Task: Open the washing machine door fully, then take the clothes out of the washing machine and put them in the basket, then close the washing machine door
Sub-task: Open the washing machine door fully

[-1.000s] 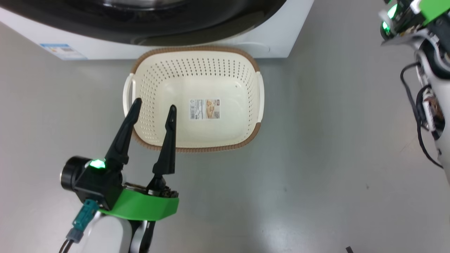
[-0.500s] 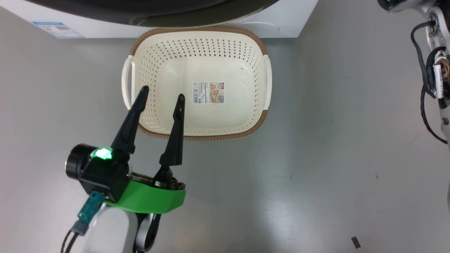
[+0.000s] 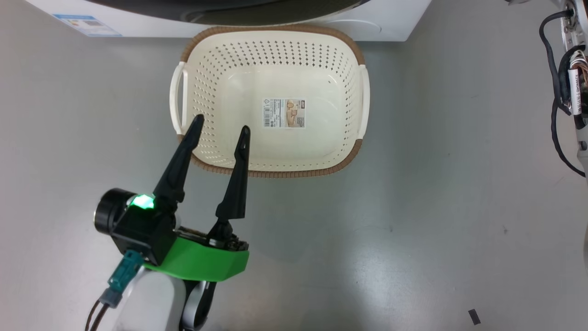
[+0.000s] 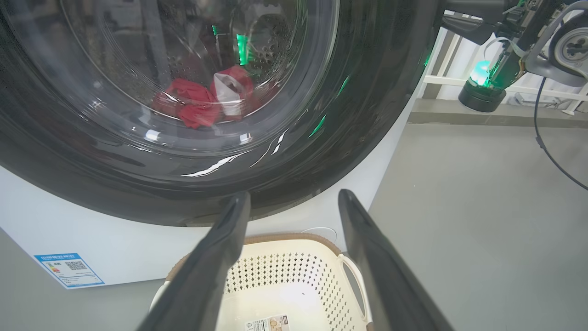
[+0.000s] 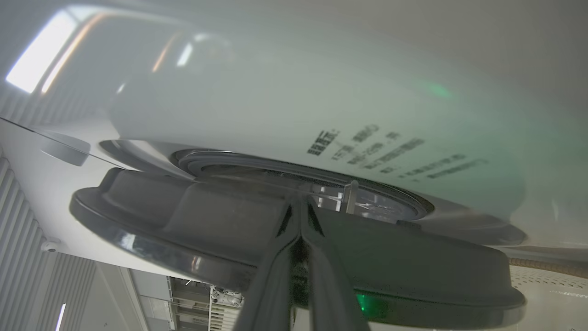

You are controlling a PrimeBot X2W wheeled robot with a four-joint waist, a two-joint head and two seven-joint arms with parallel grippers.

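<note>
Head view: glossy grey floor [image 3: 436,207] beneath the cream basket [image 3: 216,92].

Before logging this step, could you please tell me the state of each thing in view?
washing machine door: slightly ajar, not fully open.
clothes: inside the washing machine, behind the door.
basket: empty, on the floor.
left gripper: open, empty.
right gripper: shut, tips at the door's edge.

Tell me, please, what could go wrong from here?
1. The shut right end effector has only its tips at the glossy edge of the washing machine door, so it may slip off while pulling.
2. The open left end effector hovers close in front of that door, so the swing might strike it.
3. It also hangs over the basket and could knock its rim.
</note>
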